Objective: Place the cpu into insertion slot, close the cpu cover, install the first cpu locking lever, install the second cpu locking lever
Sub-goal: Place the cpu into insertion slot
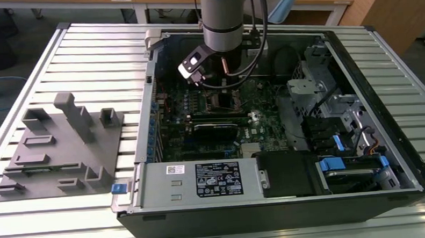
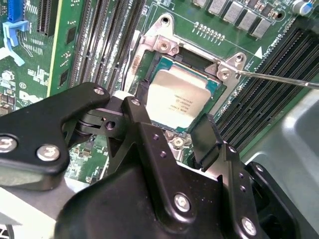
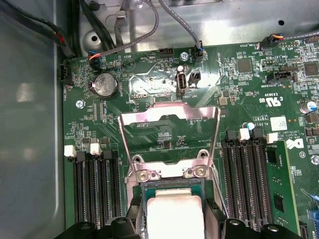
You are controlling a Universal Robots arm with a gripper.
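Your claw [image 2: 168,113] is part shut, holding the cpu [image 2: 177,97] by its edges at the slot [image 2: 192,56] (cover [image 3: 204,114] raised).

Your table [image 1: 87,44] is topped with ribbed silver metal slats. Directly on it sits an open black computer case [image 1: 274,221], lying on its side (interior facing up) across the middle and the exterior view's right. Just beside it, toward the exterior view's left, a grey fixture block [image 1: 56,152] with upright posts and recesses rests flat on the slats.
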